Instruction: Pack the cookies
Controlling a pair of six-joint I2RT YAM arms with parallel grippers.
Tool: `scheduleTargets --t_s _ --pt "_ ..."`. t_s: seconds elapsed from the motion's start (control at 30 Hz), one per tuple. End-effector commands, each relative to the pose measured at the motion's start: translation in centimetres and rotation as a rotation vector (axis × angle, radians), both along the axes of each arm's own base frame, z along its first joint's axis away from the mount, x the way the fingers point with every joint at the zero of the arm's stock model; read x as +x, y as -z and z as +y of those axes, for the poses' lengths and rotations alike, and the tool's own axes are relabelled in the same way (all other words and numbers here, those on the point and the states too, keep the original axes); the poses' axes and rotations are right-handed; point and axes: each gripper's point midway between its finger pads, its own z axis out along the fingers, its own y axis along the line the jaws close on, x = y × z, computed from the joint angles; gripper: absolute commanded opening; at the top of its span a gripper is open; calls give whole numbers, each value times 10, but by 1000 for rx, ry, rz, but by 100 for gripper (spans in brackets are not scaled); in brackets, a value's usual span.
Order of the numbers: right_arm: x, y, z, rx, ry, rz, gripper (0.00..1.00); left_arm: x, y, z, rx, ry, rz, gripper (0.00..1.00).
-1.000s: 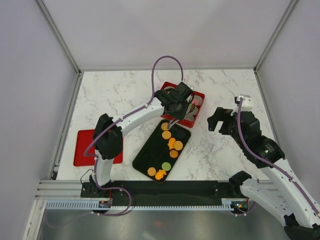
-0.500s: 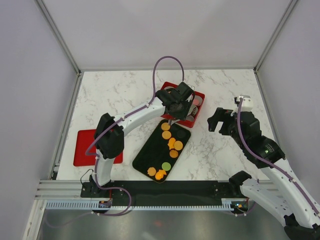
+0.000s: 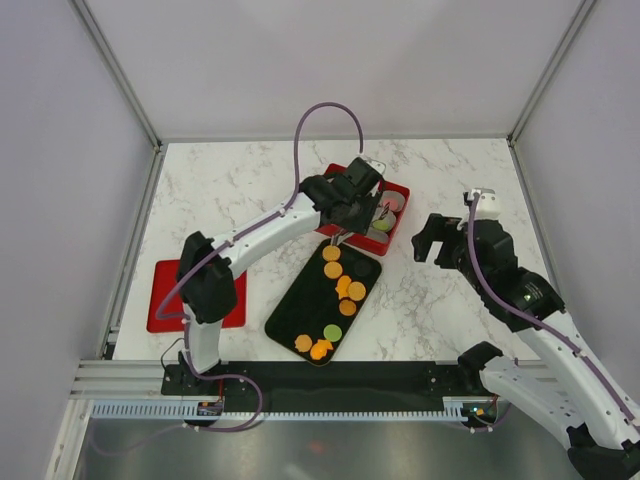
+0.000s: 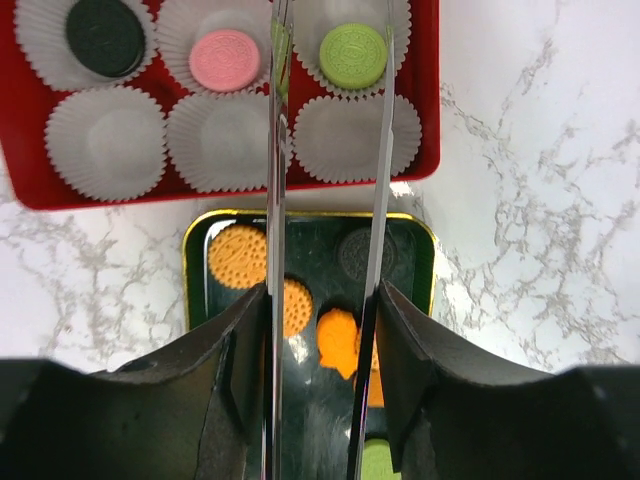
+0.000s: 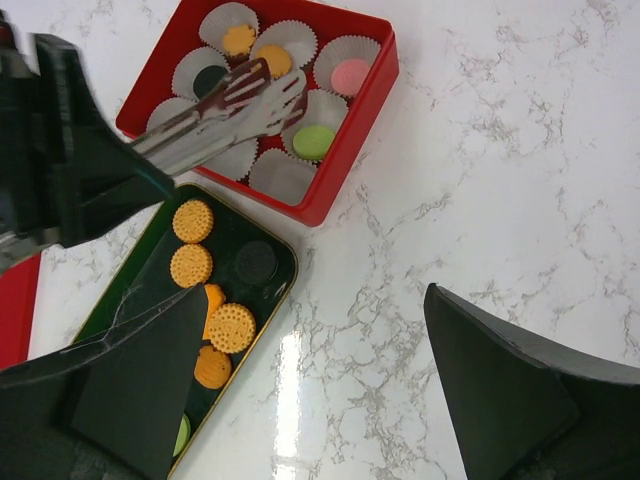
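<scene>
Left claw (image 4: 322, 335) clamps tongs (image 4: 277, 150); tips apart, empty. Ahead of it is a red box (image 4: 427, 90): paper cups (image 4: 105, 143) hold green cookie (image 4: 352, 55), pink cookie (image 4: 225, 60), dark cookie (image 4: 105, 37); some cups empty. Below it, black tray (image 4: 310, 245) holds orange cookies (image 4: 238, 256). Right claw (image 5: 320, 390) is wide, empty.

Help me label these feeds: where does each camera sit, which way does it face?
Top external: above and behind the bases, looking down on the table; left arm and right arm show.
Left wrist: on the left arm, looking down along the tongs at red box and tray; own fingers show.
Right wrist: on the right arm, looking down at the box; own fingers show.
Shared: both wrists see the green cookie.
</scene>
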Motion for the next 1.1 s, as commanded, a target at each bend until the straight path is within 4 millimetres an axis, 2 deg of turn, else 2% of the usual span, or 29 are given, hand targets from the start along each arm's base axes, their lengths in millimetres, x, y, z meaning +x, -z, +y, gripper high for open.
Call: scheduleTargets --t_s 0.0,0.03,0.07,0.1,0.13,0.17,0.2,0.23,0.27,0.3,0.33,0.37,0.43,0.5,0.7,0.93,1.07 --pt "8 -11 8 32 -13 -32 98 -5 -79 24 -97 -19 -147 52" --pt "10 -9 10 31 -15 -27 98 -9 -82 28 -102 -22 -147 51" --pt "11 -9 12 37 -23 -29 98 -17 -74 35 -87 -23 -129 51" --pt "13 -5 14 30 -27 -17 98 -25 -89 44 -117 -28 -145 50" --pt "15 -3 16 30 -31 -13 98 -31 -88 49 -118 -28 -139 50" --pt "17 -2 18 33 -37 -14 98 -41 -77 58 -103 -22 -111 50" --pt "19 2 20 29 -41 -3 98 -49 -76 63 -100 -20 -100 50" --pt "21 4 22 29 -45 2 98 -58 -85 71 -121 -18 -113 50" --pt "23 4 25 32 -51 1 98 -70 -69 81 -84 -14 -80 50" --pt "25 8 26 27 -54 12 98 -79 -66 85 -79 -8 -68 50" --pt "26 10 27 23 -55 13 98 -89 -72 92 -95 -4 -74 50" --pt "28 9 29 25 -57 11 98 -100 -56 102 -55 -2 -42 50" --pt "31 13 31 23 -63 22 98 -117 -51 111 -52 3 -23 51" --pt "33 15 35 33 -68 26 98 -131 -33 120 -16 -2 14 53" --pt "34 24 43 58 -86 44 98 -144 -5 131 28 -28 54 53" --pt "31 29 38 49 -75 44 98 -141 17 133 98 -49 50 54" --pt "31 31 37 42 -72 48 98 -142 23 128 99 -35 62 55"
